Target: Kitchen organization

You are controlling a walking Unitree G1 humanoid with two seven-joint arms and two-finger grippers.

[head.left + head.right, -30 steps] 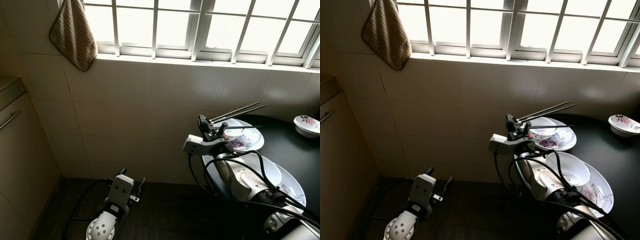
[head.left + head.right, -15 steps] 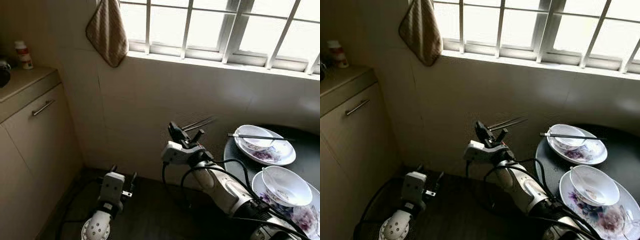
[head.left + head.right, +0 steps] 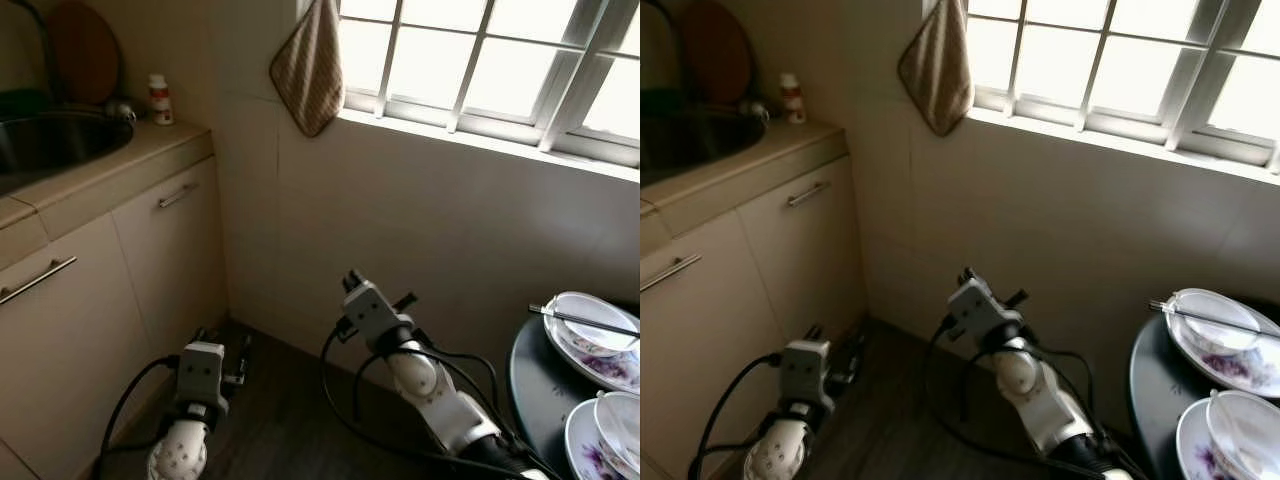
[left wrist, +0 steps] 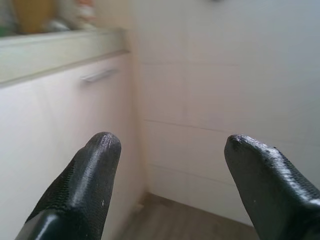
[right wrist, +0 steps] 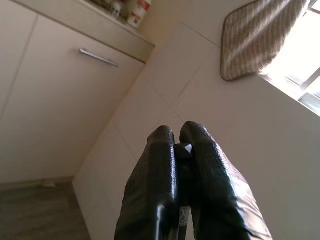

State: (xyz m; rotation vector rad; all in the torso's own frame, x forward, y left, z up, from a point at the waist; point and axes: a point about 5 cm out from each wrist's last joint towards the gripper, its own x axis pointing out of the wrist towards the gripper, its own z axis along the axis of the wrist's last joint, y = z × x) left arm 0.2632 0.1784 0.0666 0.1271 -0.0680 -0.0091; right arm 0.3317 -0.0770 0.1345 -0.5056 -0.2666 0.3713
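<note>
My right gripper (image 5: 179,132) is shut on a pair of thin dark chopsticks (image 5: 182,149), seen end-on between its fingertips. It is held at mid height on the white right arm (image 3: 420,375), facing the tiled wall under the window. My left gripper (image 4: 167,145) hangs low over the floor by the cabinet, open with nothing between its fingers (image 3: 222,342). At the right edge, a round black table (image 3: 530,375) carries a flowered plate (image 3: 610,365) with a white bowl (image 3: 590,318) and another pair of chopsticks (image 3: 585,321) lying across it. A second plate (image 3: 590,440) lies nearer me.
A beige counter with a steel sink (image 3: 50,140) runs along the left. A small bottle (image 3: 158,98) stands at its end, above cabinet doors with bar handles (image 3: 178,195). A striped cloth (image 3: 310,65) hangs beside the barred window (image 3: 480,70). Dark floor (image 3: 290,420) lies between cabinet and table.
The camera has swung left: counter and sink have come into view, and the table has slid to the right edge. My right gripper with the chopsticks now points at the wall, away from the table.
</note>
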